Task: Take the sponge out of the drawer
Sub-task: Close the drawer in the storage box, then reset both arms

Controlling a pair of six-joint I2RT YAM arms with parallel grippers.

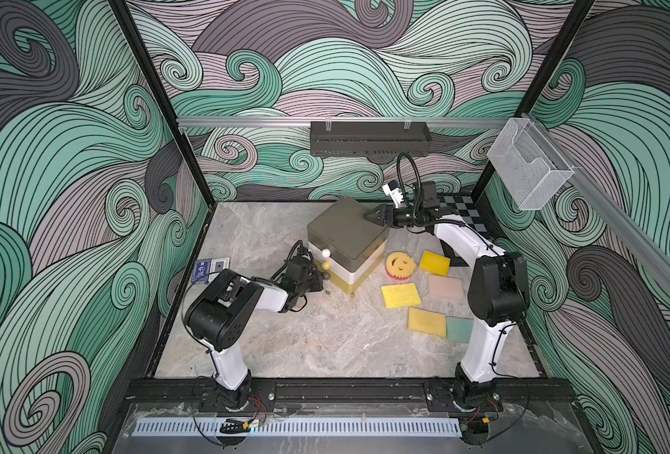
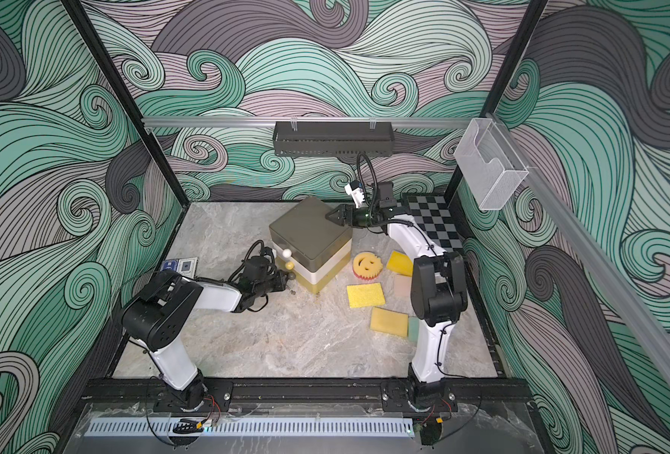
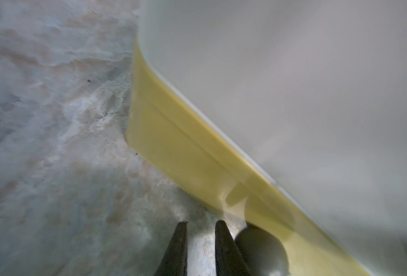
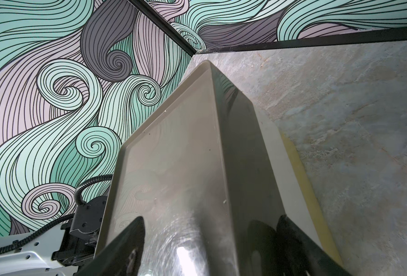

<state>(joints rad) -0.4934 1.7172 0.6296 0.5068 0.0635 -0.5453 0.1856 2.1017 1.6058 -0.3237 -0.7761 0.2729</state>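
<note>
At the left edge of the marble table [image 1: 270,353], 2 small cards [image 1: 212,269] lie flat by the wall. Just right of them, the left gripper [image 3: 201,223] sits low over the tabletop in front of the drawer unit [image 1: 345,232]. In the left wrist view its fingers [image 3: 178,243] are nearly pressed together, with only a thin strip of marble showing between them, and they pinch nothing. The dark knob [image 3: 262,248] of the yellow bottom drawer [image 3: 185,143] is just beside 1 finger, outside the pair. Above it, in both top views, sit a yellow knob [image 1: 325,266] and a white knob [image 1: 326,252].

The unit stands at an angle in 3 tiers: grey top, white middle, yellow base. All 3 fronts look pushed in, so the insides are hidden and I cannot tell whether a sponge lies there.

At the unit's far right corner the right gripper [image 1: 374,217] is spread wide, astride the edge, with 1 finger over the grey lid and the other down the side wall.

Right of the unit, out on the table, lie:
- a round smiley sponge [image 1: 400,266]
- a yellow wedge sponge [image 1: 434,262]
- a beige sponge [image 1: 445,287]
- a flat yellow sponge [image 1: 401,295]
- a thicker yellow sponge [image 1: 426,322]
- a teal sponge [image 1: 459,329], partly behind the right arm

A checkered mat [image 1: 463,212] lies in the far right corner.
</note>
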